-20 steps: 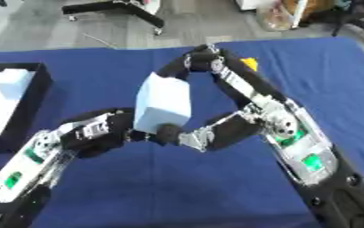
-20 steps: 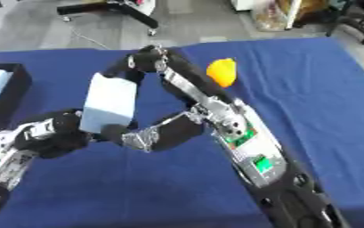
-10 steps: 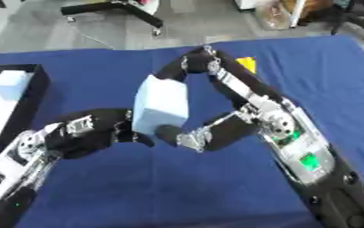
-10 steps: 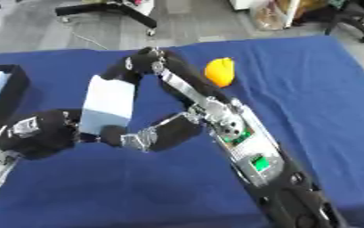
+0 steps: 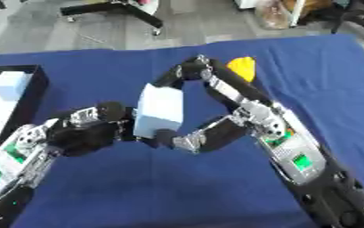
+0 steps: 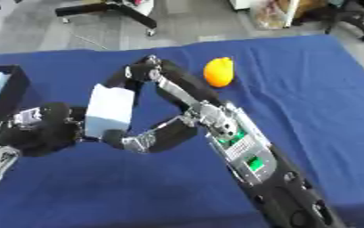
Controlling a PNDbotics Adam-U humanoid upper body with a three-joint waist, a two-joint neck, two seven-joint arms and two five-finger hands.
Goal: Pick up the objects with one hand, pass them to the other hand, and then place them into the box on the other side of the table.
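1. Right now the robot's right hand (image 5: 186,139) is curled round the lower edge of a pale blue-white rectangular block (image 5: 159,111), held upright above the middle of the desk covered in dark blue cloth (image 5: 309,84).
2. From the opposite side, the robot's left hand (image 5: 99,129) presses against the block's lower left face with its fingers bent round it, so both hands appear to have hold of it at once.
3. Judging by this, the handover is in progress: the block should pass to the left hand, since the black-walled box with a white inside (image 5: 30,95) sits at the desk's left edge.
4. To do it well, the left hand needs its grasp settled on the block before the right hand lets go; releasing too soon could let the tall block tip and drop to the cloth.
5. Then the right hand ought to draw away toward the right, clear of the block's face, so it does not knock it askew.
6. Between the block and the box the blue cloth shows nothing in the way, giving open room for the left arm to swing across.
7. Near the far edge, behind the right arm's elbow, lies a rounded orange-yellow object (image 6: 219,72), well apart from the hands and likely the next thing to fetch.
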